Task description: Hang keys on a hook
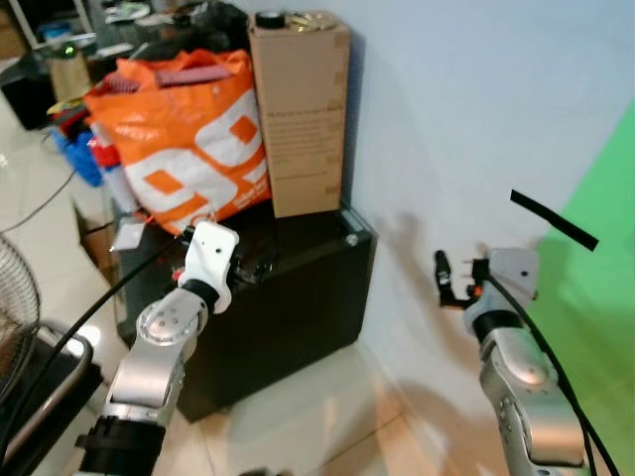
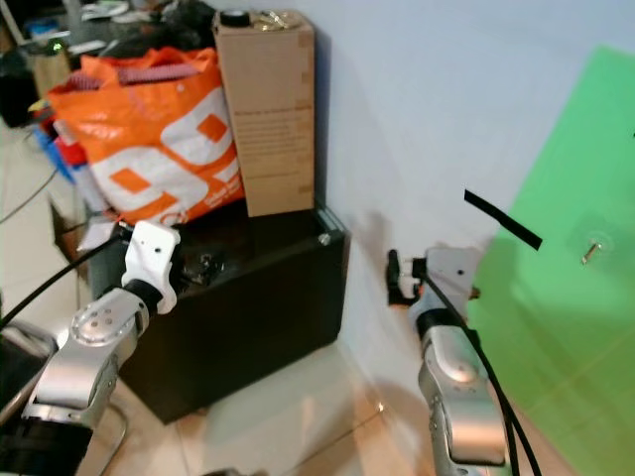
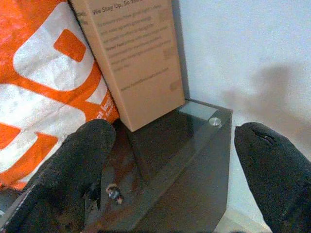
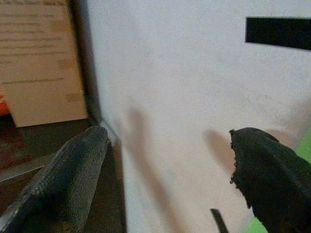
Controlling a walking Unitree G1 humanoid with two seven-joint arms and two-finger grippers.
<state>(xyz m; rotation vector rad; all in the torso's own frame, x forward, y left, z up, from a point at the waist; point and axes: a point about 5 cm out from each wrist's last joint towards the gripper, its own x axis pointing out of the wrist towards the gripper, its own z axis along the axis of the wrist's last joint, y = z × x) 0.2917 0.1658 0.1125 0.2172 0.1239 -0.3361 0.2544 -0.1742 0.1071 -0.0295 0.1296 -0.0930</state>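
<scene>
the left gripper (image 3: 170, 160) is held spread wide, nothing between its black fingers (image 3: 73, 174), just above the dark glossy cabinet top (image 3: 194, 121). a small shiny lump on that top, prob. the keys (image 3: 114, 192), lies close by the near finger; it's too small to be sure. the pose reads as a reach set up for a pick, w/ the keys not yet taken. behind them a cardboard box (image 1: 298, 109) and an orange bag (image 1: 189, 139) are stood against the wall.

the right gripper (image 4: 165, 170) is also spread and empty, raised toward the pale wall (image 4: 170, 87) beside a black tape strip (image 4: 279, 32).

in the right eye view a small hook (image 2: 592, 248) is seen on a green panel (image 2: 566, 327), well apart from the cabinet.
</scene>
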